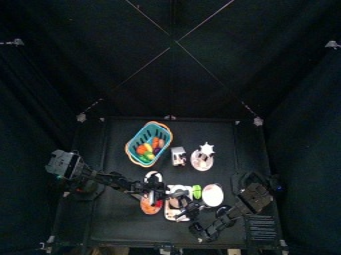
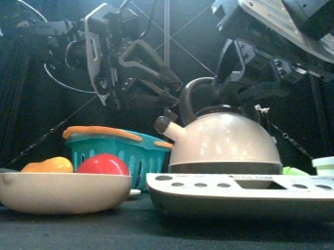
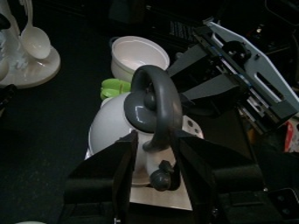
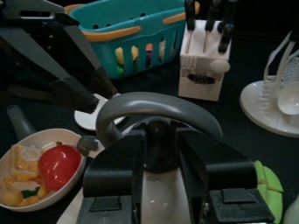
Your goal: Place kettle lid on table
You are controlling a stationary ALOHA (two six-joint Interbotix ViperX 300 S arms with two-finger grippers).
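Both black arms reach down over a cream kettle (image 2: 225, 140) near the front of the matte black table (image 1: 120, 169). The right gripper (image 4: 163, 157) points nearly sideways, jaws partly apart astride the knob beneath the curved grey handle (image 4: 152, 112) — the lid sits between them. The left gripper (image 3: 163, 162) hovers above the handle; its opening cannot be told.

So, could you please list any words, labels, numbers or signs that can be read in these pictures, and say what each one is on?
None can be read.
Toy stove: the front view shows a short dark display window on its front, but it is too blurred to read.
Card at the table's front right corner in the top view: faint print, too small to read.
Kettle, basket, bowl: no lettering visible.
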